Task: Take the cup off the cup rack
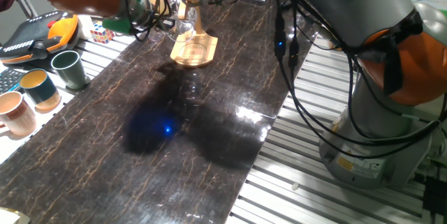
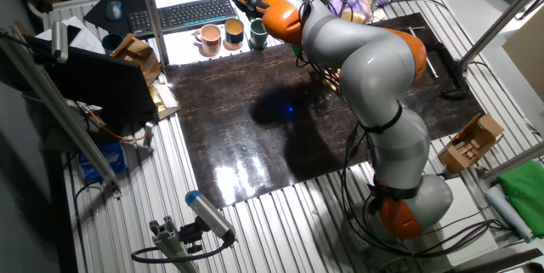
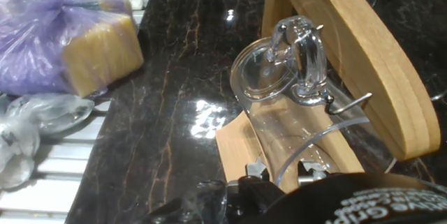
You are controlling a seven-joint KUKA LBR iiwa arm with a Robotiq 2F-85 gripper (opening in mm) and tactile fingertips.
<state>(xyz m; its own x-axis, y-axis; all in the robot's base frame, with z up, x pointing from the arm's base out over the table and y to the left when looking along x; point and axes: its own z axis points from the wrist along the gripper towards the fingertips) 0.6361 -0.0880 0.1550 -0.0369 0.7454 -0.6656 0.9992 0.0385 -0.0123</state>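
Observation:
The cup (image 3: 279, 105) is clear, with a clear handle (image 3: 302, 53) hung on a metal hook of the light wooden cup rack (image 3: 349, 49). Its mouth faces the hand camera. In one fixed view the cup (image 1: 183, 25) hangs beside the rack's post, above the rack's base (image 1: 193, 49) at the far end of the dark table. My gripper (image 3: 283, 175) is right at the cup's rim, with the lower wall of the rim between two small finger parts. Its dark body fills the frame's bottom. In one fixed view the gripper (image 1: 152, 11) sits left of the rack, half hidden by cables.
A dark green mug (image 1: 68, 68), a teal mug (image 1: 40, 88) and a pinkish mug (image 1: 15, 112) stand at the table's left edge. A Rubik's cube (image 1: 101, 33) and a teach pendant (image 1: 38, 35) lie behind them. A purple bag with a yellow block (image 3: 70, 42) lies left of the rack.

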